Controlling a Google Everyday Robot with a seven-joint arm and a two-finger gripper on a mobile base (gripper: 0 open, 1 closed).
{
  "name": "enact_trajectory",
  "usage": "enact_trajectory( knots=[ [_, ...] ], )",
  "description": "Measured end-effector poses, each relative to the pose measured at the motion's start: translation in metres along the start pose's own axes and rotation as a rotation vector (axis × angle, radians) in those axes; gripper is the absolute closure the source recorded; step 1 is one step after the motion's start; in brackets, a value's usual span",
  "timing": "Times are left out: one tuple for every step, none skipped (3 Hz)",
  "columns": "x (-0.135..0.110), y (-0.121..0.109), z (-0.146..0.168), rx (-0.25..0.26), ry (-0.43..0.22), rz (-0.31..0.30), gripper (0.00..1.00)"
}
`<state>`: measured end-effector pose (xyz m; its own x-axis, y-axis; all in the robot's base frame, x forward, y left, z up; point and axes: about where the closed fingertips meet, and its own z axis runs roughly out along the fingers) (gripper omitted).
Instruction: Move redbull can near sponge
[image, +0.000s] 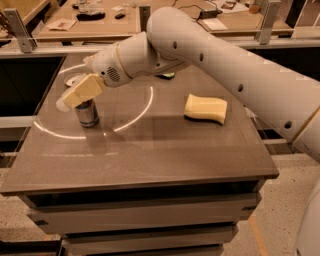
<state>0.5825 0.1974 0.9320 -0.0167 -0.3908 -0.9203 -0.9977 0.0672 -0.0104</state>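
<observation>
Currently we see the gripper (79, 93) down over the top of the can (88, 114), which stands upright on the table (150, 155), toward the left of the view. We cannot tell how far the gripper is open, or whether it holds the can. The sponge (205, 108) lies flat, well apart, to the right.

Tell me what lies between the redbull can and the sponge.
Only bare table between redbull can and sponge, camera view; gripper sits over the can.
</observation>
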Motion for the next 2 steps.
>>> enact_trajectory(
  knots=[
    [-0.0028,0.0091,0.0153,-0.040,-0.027,0.003,0.00],
    [-0.0011,0.0074,0.0168,-0.062,-0.053,-0.004,0.18]
  ],
)
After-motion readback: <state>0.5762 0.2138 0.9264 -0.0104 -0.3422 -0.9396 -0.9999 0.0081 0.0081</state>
